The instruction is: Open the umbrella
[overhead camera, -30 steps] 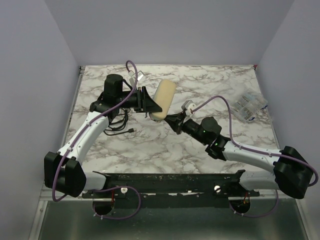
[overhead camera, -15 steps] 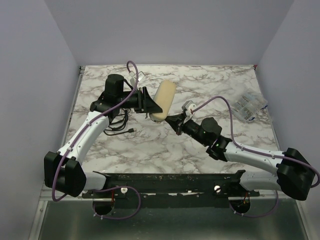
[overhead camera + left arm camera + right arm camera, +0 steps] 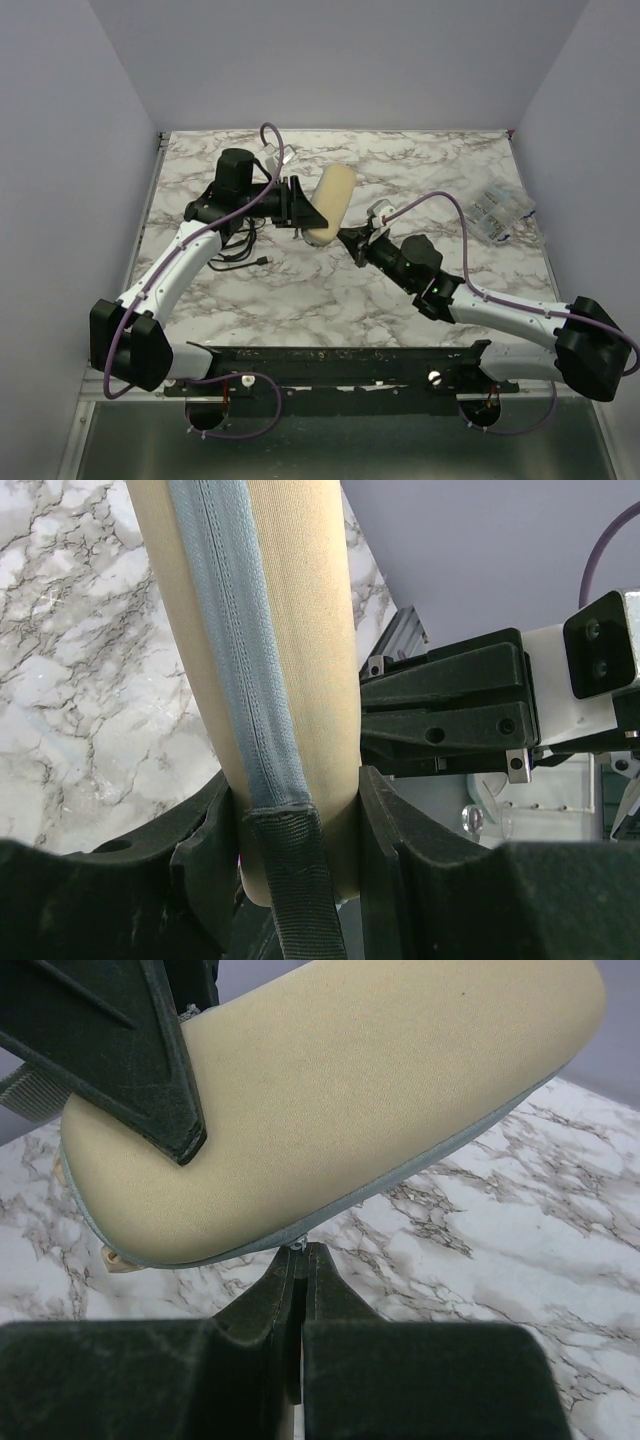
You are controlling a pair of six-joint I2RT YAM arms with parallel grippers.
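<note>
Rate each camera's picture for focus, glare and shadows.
Top external: soft, even light, sharp throughout, no glare on the marble-patterned table, faint shadows under the arms. Left wrist: tan oval zippered case crisp, stitching readable; the left gripper clamping it underexposed, little detail. Right wrist: case fabric sharp, the small metal zip pull in the right gripper barely resolved, far table slightly soft.

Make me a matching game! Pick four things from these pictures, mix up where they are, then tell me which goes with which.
Things:
1. tan case
2. clear plastic box
3. black cable
4. right gripper

Places or states:
A. at the right edge of the table
B. closed at the case's zipper seam
C. squeezed between the left fingers
D. lying on the table beside the left arm

Pairs: 1-C, 2-A, 3-D, 4-B
</note>
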